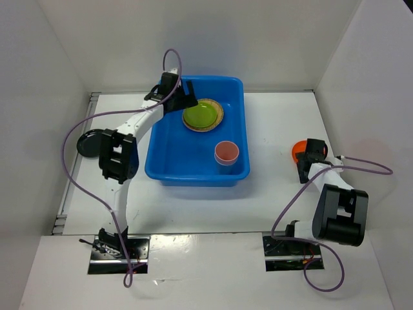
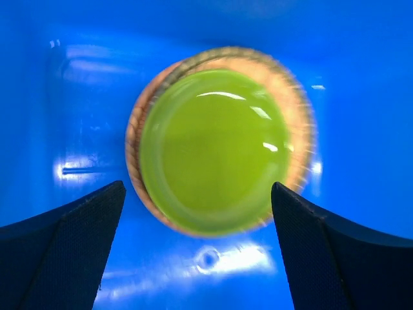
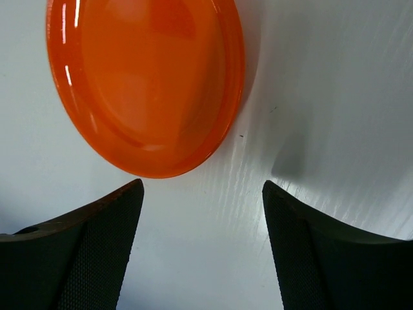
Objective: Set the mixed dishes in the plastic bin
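Note:
The blue plastic bin (image 1: pixel 168 155) stands at the table's middle. Inside it a lime-green plate (image 1: pixel 201 114) lies on two tan woven bamboo plates (image 1: pixel 220 116), and a reddish-pink cup (image 1: pixel 226 152) stands near the front right corner. My left gripper (image 1: pixel 184 98) is open and empty over the bin's far left part; its wrist view shows the green plate (image 2: pixel 213 152) on the bamboo plates (image 2: pixel 297 129) just ahead of the jaws. My right gripper (image 1: pixel 304 169) is open and empty beside the orange plate (image 1: pixel 297 150), which lies on the table ahead of the jaws (image 3: pixel 145 84). The black plate (image 1: pixel 88 143) lies at far left.
White walls enclose the table on the left, back and right. The left arm's elbow (image 1: pixel 119 155) hangs over the black plate's right side. A purple cable (image 1: pixel 71 161) loops left of the left arm. Two bamboo plates show.

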You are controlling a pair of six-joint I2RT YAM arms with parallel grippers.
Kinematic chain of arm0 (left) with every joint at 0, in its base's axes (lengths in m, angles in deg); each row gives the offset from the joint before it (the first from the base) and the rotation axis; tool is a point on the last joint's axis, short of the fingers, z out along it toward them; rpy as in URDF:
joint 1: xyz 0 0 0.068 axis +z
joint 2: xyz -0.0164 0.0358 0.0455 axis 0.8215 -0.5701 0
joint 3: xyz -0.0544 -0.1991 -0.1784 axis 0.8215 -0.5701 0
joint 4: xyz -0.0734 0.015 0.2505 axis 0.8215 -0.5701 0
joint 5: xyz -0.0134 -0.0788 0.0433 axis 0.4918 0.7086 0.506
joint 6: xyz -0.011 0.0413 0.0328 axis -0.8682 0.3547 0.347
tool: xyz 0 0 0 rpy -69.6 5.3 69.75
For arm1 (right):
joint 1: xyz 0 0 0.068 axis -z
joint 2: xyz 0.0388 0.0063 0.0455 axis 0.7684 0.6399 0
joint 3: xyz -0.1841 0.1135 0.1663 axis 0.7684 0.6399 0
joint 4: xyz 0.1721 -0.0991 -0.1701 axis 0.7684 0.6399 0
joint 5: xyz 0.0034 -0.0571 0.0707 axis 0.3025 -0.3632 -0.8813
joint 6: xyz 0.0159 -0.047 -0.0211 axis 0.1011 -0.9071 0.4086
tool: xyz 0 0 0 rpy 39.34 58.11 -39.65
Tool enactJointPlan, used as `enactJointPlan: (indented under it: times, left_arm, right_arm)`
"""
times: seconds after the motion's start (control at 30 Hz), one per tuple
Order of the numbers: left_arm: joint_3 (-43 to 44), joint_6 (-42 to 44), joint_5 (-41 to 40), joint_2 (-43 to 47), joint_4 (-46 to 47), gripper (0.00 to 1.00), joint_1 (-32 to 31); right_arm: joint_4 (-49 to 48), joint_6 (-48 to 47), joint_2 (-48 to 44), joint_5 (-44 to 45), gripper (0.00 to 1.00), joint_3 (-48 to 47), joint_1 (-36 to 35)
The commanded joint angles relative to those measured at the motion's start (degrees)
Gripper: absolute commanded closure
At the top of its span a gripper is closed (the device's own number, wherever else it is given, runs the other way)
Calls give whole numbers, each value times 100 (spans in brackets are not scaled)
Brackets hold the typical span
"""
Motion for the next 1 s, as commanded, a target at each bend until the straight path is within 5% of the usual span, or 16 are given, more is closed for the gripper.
enactJointPlan:
  times: [0.0, 0.37, 0.73, 0.97]
  left_arm:
    - [-140, 354, 156, 996, 338, 0, 59]
    - [-2020, 355, 826, 2885, 1182, 0, 973]
    - [-3805, -286, 1441, 3528, 1876, 0, 2353]
    - [-4588, -585, 1591, 3528, 2034, 0, 2873]
  right_arm:
    - [-176, -25, 330, 86, 22, -358, 46]
    - [-229, 89, 902, 173, 38, -622, 46]
    - [-307, -200, 1325, -19, 90, -921, 99]
    - [-484, -701, 1089, -407, 100, -1053, 28]
